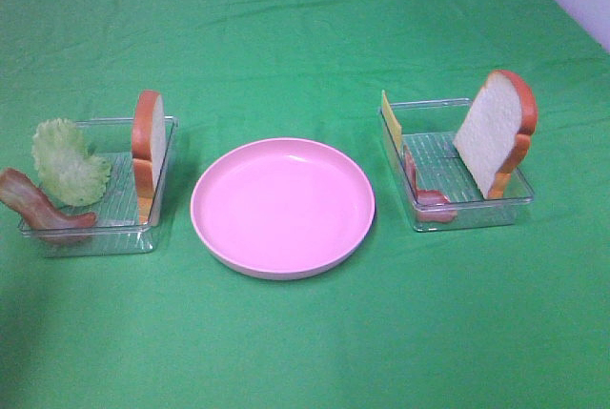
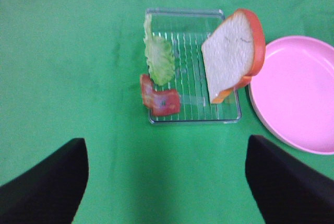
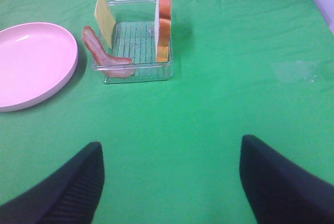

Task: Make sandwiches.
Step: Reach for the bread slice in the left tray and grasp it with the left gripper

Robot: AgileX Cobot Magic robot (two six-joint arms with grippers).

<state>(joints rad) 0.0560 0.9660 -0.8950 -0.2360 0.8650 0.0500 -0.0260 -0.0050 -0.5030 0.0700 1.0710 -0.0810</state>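
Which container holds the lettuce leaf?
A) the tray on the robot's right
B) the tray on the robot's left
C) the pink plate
B: the lettuce stands in the left tray, while the right tray holds only cheese, bacon and bread.

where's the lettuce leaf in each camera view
Exterior high: lettuce leaf stands in the left tray, between the bacon and the bread slice.
Left wrist: lettuce leaf in the same tray, next to the bacon, apart from the bread slice.
Right wrist: not in it.
Shared landmark: the pink plate, in all three views.
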